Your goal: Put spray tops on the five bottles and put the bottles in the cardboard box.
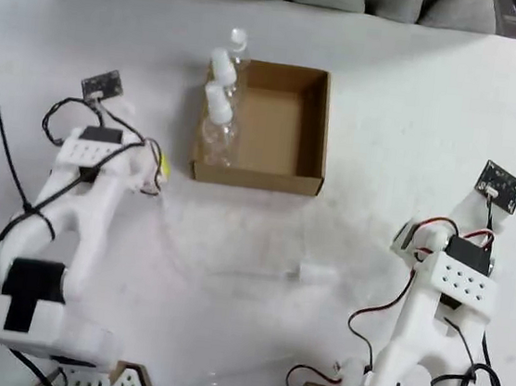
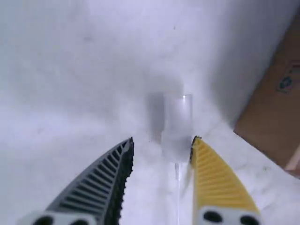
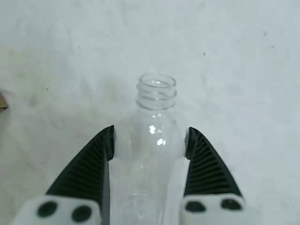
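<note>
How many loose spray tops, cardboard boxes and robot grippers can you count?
Loose spray tops: 2 (one by the left gripper, one on the table)
Cardboard box: 1
Grippers: 2 (the right gripper holds an open bottle)
Total: 5

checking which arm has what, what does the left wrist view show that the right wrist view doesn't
Left wrist view: a spray top between open jaws, and a cardboard box corner beside it. Right wrist view: an uncapped bottle gripped between the jaws. Both: the white table.
</note>
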Available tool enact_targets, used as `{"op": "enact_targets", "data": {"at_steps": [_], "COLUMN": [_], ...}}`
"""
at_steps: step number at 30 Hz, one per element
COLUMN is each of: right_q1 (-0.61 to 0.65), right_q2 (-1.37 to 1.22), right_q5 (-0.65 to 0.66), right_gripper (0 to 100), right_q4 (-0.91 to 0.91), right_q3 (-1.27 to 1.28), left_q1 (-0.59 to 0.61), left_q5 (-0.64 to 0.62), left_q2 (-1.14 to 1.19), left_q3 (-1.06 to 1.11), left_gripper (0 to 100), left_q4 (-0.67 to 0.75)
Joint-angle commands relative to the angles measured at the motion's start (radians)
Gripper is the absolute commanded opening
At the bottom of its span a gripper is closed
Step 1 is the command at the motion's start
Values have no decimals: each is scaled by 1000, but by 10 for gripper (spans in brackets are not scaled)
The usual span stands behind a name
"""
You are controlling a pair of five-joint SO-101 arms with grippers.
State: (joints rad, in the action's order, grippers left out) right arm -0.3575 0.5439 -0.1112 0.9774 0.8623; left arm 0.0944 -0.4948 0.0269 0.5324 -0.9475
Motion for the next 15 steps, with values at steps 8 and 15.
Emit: {"op": "enact_targets", "data": {"at_steps": [8, 15], "right_q1": [-1, -1], "right_q2": [31, 25], "right_q5": [-3, -3], "right_gripper": [16, 16], "right_q4": [-12, -12], "right_q3": [-6, -6], "left_q1": [-53, -58], "left_q5": [-123, -124], "left_q2": [56, 58], "left_q3": [-55, -54], "left_gripper": [196, 192], "left_q4": [46, 48]}}
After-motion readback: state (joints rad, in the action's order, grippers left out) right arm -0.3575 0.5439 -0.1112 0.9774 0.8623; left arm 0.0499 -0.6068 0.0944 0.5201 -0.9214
